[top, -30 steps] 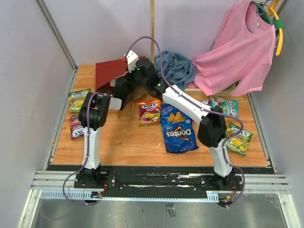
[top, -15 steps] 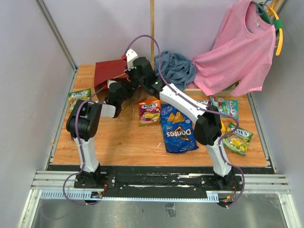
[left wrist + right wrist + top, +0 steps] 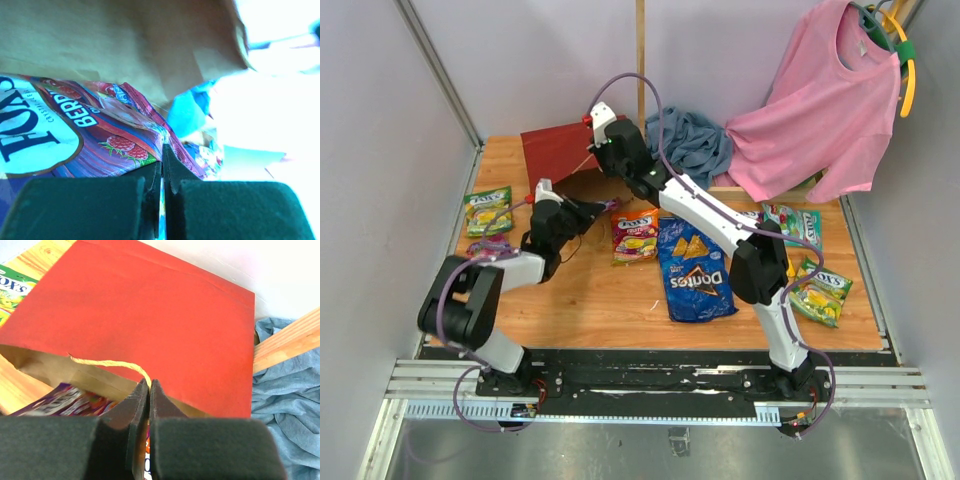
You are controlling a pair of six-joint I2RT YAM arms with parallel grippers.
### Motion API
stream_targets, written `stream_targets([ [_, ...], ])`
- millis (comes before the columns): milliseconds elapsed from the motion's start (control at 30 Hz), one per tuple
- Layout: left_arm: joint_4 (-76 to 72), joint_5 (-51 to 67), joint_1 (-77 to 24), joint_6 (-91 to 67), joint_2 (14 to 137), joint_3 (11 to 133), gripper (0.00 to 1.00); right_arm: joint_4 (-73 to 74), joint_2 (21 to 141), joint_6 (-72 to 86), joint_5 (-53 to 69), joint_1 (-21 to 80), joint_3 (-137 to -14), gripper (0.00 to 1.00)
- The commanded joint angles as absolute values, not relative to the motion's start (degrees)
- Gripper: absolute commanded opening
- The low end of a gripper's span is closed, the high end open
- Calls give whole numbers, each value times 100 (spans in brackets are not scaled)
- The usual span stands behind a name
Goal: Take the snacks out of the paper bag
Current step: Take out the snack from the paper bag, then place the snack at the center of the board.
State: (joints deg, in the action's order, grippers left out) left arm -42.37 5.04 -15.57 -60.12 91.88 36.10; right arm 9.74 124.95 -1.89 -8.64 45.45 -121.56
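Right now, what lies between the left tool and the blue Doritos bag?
The red-orange candy packet lies between left tool and Doritos bag, seen in the top view.

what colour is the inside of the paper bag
Kraft brown; the outside is red. The paper bag shows its inside best in the left wrist view.

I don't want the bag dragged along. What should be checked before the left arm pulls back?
1. Left fingers shut on the purple berry packet: ok.
2. Right fingers shut on the cord handle at the paper bag rim: ok.
3. Packet fully out of the bag mouth: not ok, the brown inside overhangs it.
4. Bare table near the left arm for setting it down: ok.
5. Other snacks left inside: cannot tell.
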Motion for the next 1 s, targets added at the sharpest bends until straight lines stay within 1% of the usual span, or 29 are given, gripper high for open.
stream_targets([
  [0,-4313,468,-1835,-5485,7987,3165,1,932,12351,-176,-965,4390,-12209,1],
  [200,-3553,113,-2204,-5345,6322,2267,1,877,12330,-187,-945,4348,-12161,1],
  [367,-2514,-184,-2373,-5241,4924,1926,1,810,12334,-151,-876,4340,-12121,1],
  [467,-1972,-202,-2443,-5278,4249,1727,1,813,12367,-141,-832,4334,-12175,1],
  [533,-1869,-140,-2552,-5410,3957,1491,1,836,12411,-151,-815,4333,-12254,1],
  [633,-1873,-40,-2854,-5587,3896,1175,0,883,12506,-161,-807,4336,-12392,1],
  [767,-2256,-95,-3560,-5816,4223,735,1,896,12566,-129,-790,4334,-12406,1],
  [900,-2676,-726,-4347,-6045,4507,491,0,889,12582,-90,-767,4336,-12346,1],
  [967,-2800,-934,-4532,-6097,4629,508,1,879,12568,-79,-765,4333,-12304,1],
])
